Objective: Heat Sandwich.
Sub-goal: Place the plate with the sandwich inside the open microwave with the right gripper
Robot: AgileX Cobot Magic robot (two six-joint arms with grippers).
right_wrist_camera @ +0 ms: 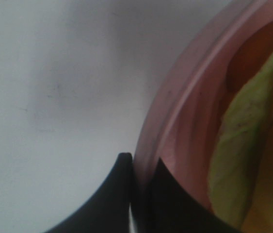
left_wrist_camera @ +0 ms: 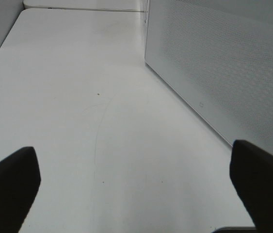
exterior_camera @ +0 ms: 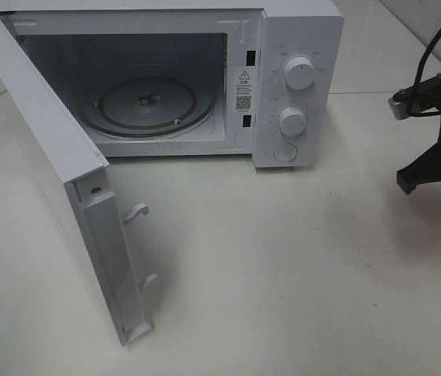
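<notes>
Two end effectors are showing. The right end effector is pinching the rim of the pink plate — its fingers are almost together, one on each side of the rim. The sandwich is lying on that plate, with its green filling peeking out. The left end effector is hanging wide open over the white bench — just beside the open door of the microwave. A round glass tray is sitting inside the microwave.
</notes>
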